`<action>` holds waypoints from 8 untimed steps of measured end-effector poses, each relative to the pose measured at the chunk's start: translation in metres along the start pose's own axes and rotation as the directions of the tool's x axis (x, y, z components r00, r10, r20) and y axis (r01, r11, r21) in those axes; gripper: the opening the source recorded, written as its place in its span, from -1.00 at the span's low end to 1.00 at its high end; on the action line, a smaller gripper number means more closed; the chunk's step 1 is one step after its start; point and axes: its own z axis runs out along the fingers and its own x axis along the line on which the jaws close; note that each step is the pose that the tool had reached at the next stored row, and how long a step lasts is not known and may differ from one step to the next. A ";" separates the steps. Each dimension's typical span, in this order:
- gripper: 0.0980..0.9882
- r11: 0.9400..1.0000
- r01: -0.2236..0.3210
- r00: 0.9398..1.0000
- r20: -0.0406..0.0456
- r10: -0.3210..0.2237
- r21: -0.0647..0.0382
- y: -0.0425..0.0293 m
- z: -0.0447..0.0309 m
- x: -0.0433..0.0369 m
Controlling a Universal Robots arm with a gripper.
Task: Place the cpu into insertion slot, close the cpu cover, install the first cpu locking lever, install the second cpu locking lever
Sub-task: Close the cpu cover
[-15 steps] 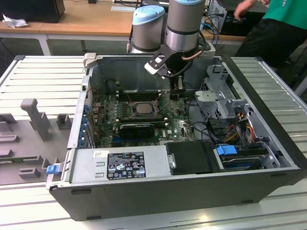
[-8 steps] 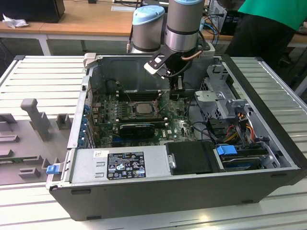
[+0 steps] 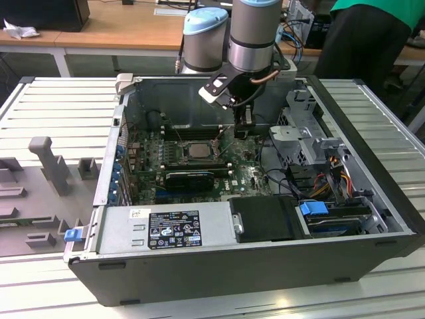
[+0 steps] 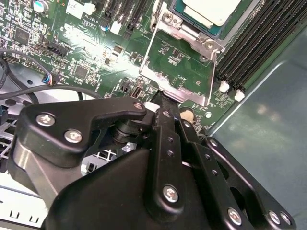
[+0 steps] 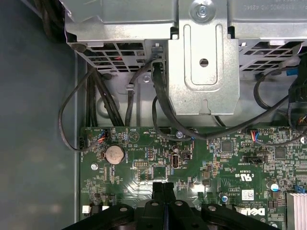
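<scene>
Beside the cpu [image 4: 211, 9], cpu cover [image 4: 180, 91] flipped open toward closed hand [image 4: 165, 101]

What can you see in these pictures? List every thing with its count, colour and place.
computer case: one, dark grey, open on the slatted table
motherboard: one, green, inside the case
cpu: one, silvery, seated in the insertion slot
cpu cover: one, silvery, swung open beside the slot
graphics card: one, black, on the motherboard
power supply: one, silvery, near side of the case in the exterior view
person: one, green top, behind the table
arm: one, grey, reaching into the case
gripper: one, black, shut, tips at the cover's edge
</scene>
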 end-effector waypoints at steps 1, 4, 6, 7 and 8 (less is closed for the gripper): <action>-0.98 1.000 0.000 1.000 0.000 0.000 0.000 -0.0002 0.0000 0.0000; -0.98 1.000 0.000 1.000 0.000 0.000 0.000 -0.0009 -0.0001 0.0000; -0.98 1.000 0.000 1.000 0.000 0.000 0.000 -0.0023 -0.0001 0.0000; -0.98 1.000 0.000 1.000 0.000 0.000 0.000 -0.0027 -0.0002 0.0000; -0.98 1.000 0.000 1.000 0.000 0.000 0.000 -0.0033 -0.0002 -0.0001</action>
